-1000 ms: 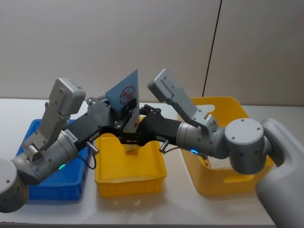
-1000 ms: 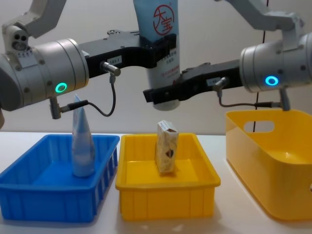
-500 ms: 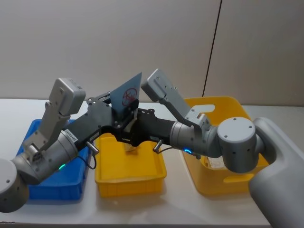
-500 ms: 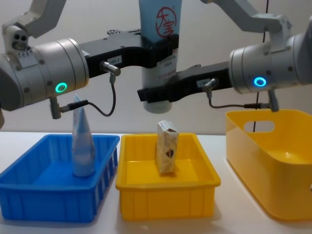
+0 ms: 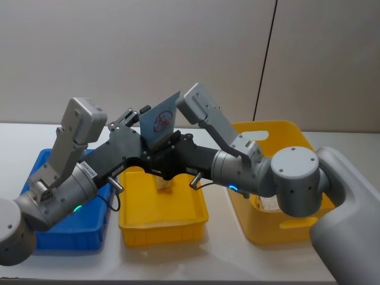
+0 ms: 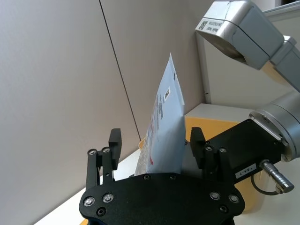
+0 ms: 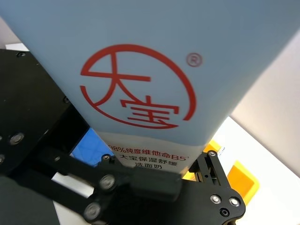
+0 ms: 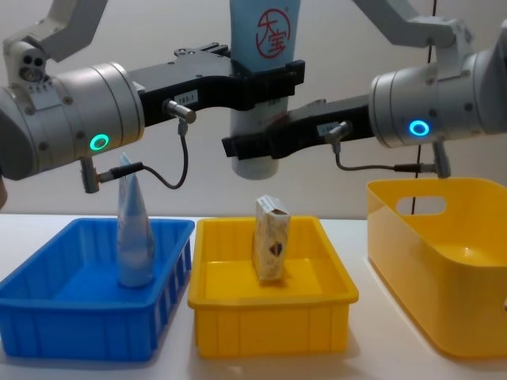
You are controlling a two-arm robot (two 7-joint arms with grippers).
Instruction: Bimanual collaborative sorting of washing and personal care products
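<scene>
1. The pale-blue tube (image 8: 264, 39) hangs cap-down in the air, high above the small yellow bin (image 8: 269, 336) where a beige carton (image 8: 271, 241) stands
2. The right gripper (image 8: 253, 146) is clamped on the tube's lower body near the cap, carrying it alone
3. The left gripper (image 8: 265, 79) sits higher on the tube, its fingers (image 6: 115, 140) spread to either side with a gap showing, so it grasps nothing now
4. We judge this to be a handover to the right arm, though another tube (image 8: 135, 237) already stands in the blue bin (image 8: 47, 324)
5. We should keep the left fingers open and draw them clear of the tube
6. We should keep the right jaws closed on the tube, then part straight back so the tube stays upright
</scene>
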